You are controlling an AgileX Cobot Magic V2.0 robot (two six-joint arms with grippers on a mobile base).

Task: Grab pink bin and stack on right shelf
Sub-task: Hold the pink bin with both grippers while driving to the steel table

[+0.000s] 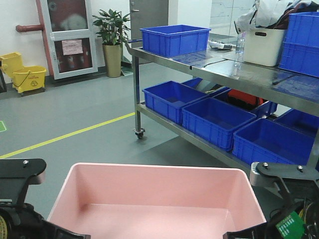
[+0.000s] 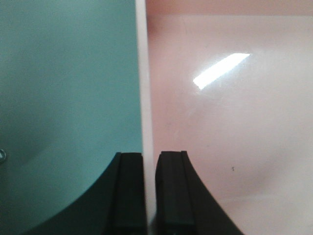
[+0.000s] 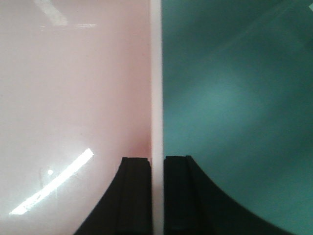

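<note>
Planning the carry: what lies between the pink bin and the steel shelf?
Nothing but bare grey floor separates pink bin from right shelf, per the front-facing view.

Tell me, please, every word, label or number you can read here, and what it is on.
Nothing is legible.
Pink paper notice on the white-framed cabinet door: too small.
Marking on the yellow plastic mop bucket: blurred.
White print on the green tag: blurred.
The pale-pink plastic bin shows no text.
</note>
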